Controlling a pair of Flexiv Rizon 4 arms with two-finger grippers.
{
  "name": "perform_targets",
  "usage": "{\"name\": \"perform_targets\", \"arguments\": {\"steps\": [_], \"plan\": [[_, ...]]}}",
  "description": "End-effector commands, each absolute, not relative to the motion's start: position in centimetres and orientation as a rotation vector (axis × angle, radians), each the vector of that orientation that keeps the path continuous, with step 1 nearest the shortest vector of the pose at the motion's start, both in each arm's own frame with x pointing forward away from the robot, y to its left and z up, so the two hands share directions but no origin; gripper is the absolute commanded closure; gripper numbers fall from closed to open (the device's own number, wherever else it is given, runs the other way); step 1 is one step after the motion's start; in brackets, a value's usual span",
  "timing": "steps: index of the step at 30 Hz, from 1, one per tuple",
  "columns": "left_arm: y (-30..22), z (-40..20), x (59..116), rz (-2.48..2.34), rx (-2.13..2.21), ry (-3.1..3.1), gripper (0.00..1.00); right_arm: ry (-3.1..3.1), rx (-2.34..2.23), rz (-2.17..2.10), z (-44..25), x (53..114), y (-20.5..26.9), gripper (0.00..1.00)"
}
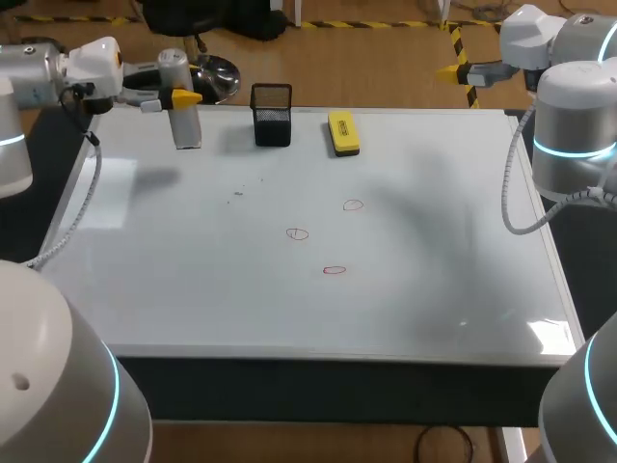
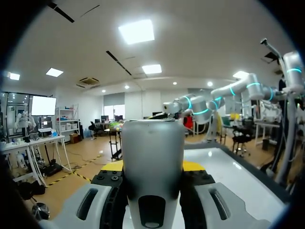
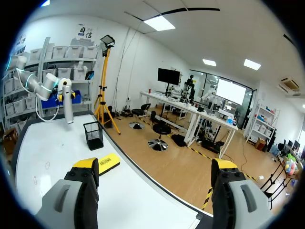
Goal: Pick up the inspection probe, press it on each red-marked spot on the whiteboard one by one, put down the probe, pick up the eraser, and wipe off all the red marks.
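Observation:
My left gripper is shut on the inspection probe, a silver cylinder held upright over the whiteboard's far left corner. The left wrist view shows the probe filling the space between the yellow tips of this gripper. Three small red marks lie near the board's middle. The yellow eraser rests at the far edge. My right gripper hangs open past the far right corner, with nothing between its fingers.
A black mesh cup stands at the far edge between the probe and the eraser. In the right wrist view the cup and the eraser lie ahead of the gripper. A few faint dark specks dot the board's left half.

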State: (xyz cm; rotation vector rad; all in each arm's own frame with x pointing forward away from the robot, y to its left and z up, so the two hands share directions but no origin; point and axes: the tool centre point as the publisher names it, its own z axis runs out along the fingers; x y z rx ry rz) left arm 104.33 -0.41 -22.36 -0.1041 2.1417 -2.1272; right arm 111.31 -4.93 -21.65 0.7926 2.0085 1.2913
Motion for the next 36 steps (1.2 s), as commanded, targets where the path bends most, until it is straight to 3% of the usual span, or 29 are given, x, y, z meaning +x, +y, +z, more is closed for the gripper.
{"name": "perform_targets", "arguments": {"steps": [1, 11, 24, 36], "plan": [[-0.4, -22.3, 104.3, -2.126, -0.104, 2.142, 1.0, 2.01, 0.793, 1.291, -21.6, 111.4, -4.9, 0.0], [-0.4, -22.3, 104.3, -2.126, -0.104, 2.142, 1.0, 2.092, 0.699, 1.371, -22.1, 113.1, -5.3, 0.0], [-0.4, -22.3, 104.3, -2.126, -0.104, 2.142, 1.0, 2.512, 0.189, 1.485, -22.8, 117.8, -0.3, 0.0], [-0.4, -22.3, 104.3, -2.126, -0.104, 2.142, 1.0, 2.773, -0.29, 1.343, -23.4, 119.3, 3.0, 0.0]]}}
